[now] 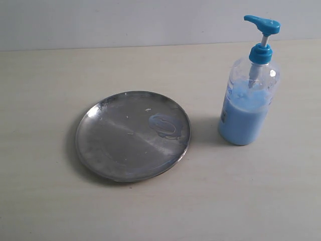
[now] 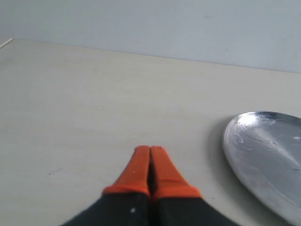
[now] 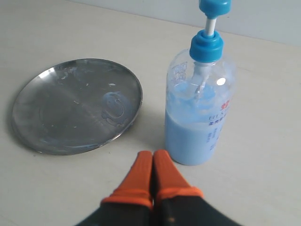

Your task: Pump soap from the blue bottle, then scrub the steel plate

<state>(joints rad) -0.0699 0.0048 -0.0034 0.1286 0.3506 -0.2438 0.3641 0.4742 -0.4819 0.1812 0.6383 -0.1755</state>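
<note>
Steel plate (image 1: 115,140), round, shiny, scratched, sits on the pale matte table (image 1: 45,201) with a bluish soap (image 1: 164,125) smear inside; the clear-plastic blue bottle (image 1: 249,108) stands near it. Left wrist: left gripper (image 2: 150,153) has its orange tips pressed together, well above the table. Right wrist: right gripper (image 3: 153,160) pressed together too, well above the table.

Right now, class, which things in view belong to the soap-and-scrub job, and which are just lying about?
Job: blue bottle; steel plate; soap smear on the plate.
Lying about: nothing loose that I can see, only the table and the wall.
</note>
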